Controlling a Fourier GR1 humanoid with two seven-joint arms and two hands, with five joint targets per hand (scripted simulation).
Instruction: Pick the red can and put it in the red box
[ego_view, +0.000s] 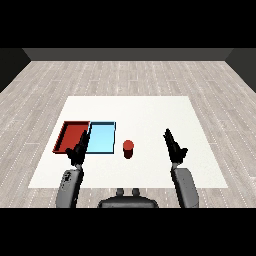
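Observation:
The red can (128, 148) stands upright on the white table (150, 115), just right of the light blue tray (101, 138). The red tray (70, 134) lies at the far left, beside the blue one. My right hand (173, 145) is raised to the right of the can, well apart from it, with its fingers straight and holding nothing. My left hand (79, 149) hovers over the near edge where the two trays meet, fingers straight, also holding nothing.
The two trays hold nothing that I can see. The table's edge runs beneath both forearms. A grey plank floor surrounds the table.

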